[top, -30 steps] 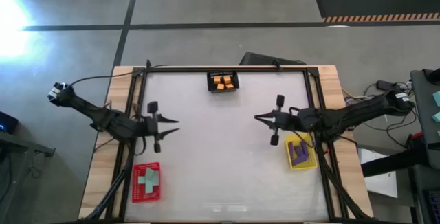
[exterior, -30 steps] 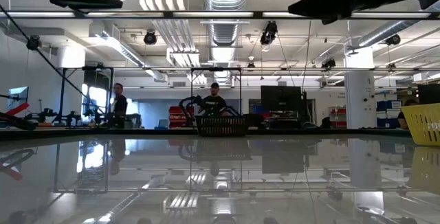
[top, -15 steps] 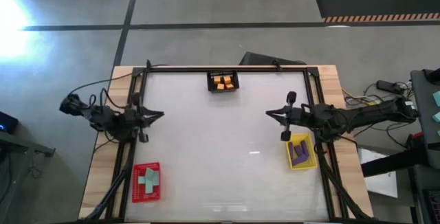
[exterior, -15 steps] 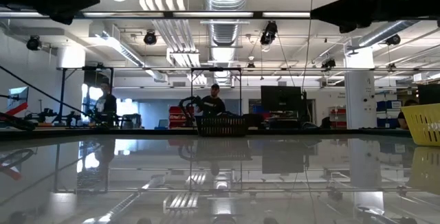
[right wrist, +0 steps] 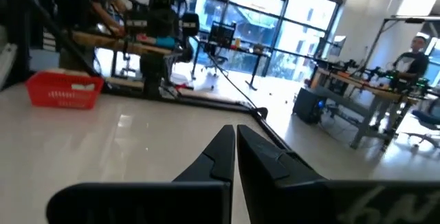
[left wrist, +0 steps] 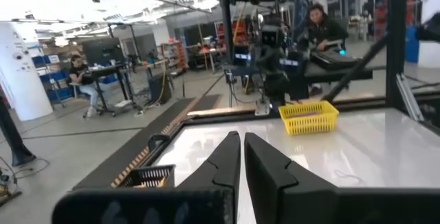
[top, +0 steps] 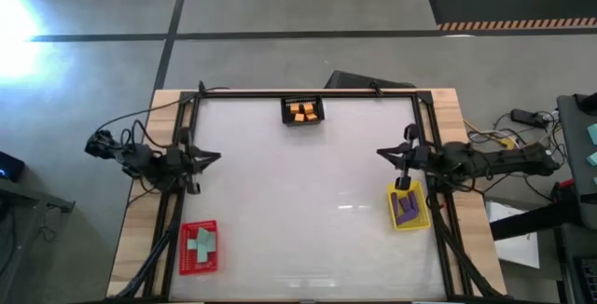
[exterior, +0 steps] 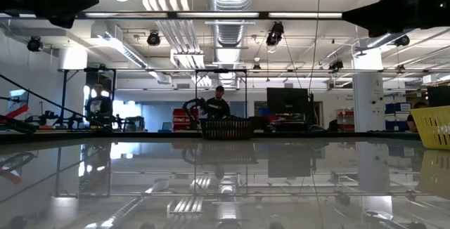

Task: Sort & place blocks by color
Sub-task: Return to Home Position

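Orange blocks (top: 302,111) lie in a black tray (top: 303,101) at the table's far edge. Purple blocks (top: 406,206) lie in a yellow tray (top: 411,220) at the right edge. Mint-green blocks (top: 201,243) lie in a red tray (top: 186,258) at the near left. My left gripper (top: 216,156) is shut at the left edge, holding nothing. My right gripper (top: 381,151) is shut at the right edge, just beyond the yellow tray, holding nothing. Both point level toward the table's middle.
A black frame (top: 308,93) runs round the white table top. The yellow tray (left wrist: 309,117) and the right arm show across the table in the left wrist view; the red tray (right wrist: 64,88) shows in the right wrist view. People stand at benches in the room beyond.
Both arms have drawn back from the table's middle, the left toward the left edge, the right toward the right edge. My left gripper, open a second ago, has shut on nothing. The blocks and trays have kept still.
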`<state>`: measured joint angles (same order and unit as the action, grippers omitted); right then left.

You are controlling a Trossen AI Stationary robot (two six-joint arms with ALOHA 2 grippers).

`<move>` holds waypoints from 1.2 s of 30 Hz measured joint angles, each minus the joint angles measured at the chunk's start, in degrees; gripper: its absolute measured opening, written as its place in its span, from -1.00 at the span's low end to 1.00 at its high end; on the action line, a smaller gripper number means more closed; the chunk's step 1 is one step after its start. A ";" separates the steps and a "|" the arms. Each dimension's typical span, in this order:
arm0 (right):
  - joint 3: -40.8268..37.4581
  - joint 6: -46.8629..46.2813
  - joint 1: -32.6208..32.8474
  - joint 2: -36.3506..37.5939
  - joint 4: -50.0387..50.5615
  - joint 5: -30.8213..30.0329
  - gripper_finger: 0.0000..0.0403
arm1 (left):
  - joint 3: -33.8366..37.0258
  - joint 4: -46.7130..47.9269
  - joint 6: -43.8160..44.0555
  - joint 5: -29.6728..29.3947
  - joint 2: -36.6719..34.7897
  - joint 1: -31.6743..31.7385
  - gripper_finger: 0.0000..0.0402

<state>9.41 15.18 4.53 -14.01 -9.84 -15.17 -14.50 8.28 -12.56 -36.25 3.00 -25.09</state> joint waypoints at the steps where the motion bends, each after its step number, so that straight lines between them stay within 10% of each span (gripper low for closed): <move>1: 0.00 0.28 -0.13 1.28 1.77 -0.10 -0.96 | 0.00 -0.28 0.18 -0.05 0.19 0.01 -0.97; 20: -8.70 3.38 -0.56 13.49 -1.01 0.14 -0.96 | 13.83 -17.84 0.04 -0.13 -0.16 0.01 -0.97; 36: -8.74 -16.99 -0.56 10.67 3.60 0.16 -0.96 | 14.05 -21.36 0.16 -0.31 0.35 0.01 -0.97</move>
<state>0.67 -1.81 3.97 -3.34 -6.24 -15.01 -0.45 -13.08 -12.40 -36.56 3.36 -25.08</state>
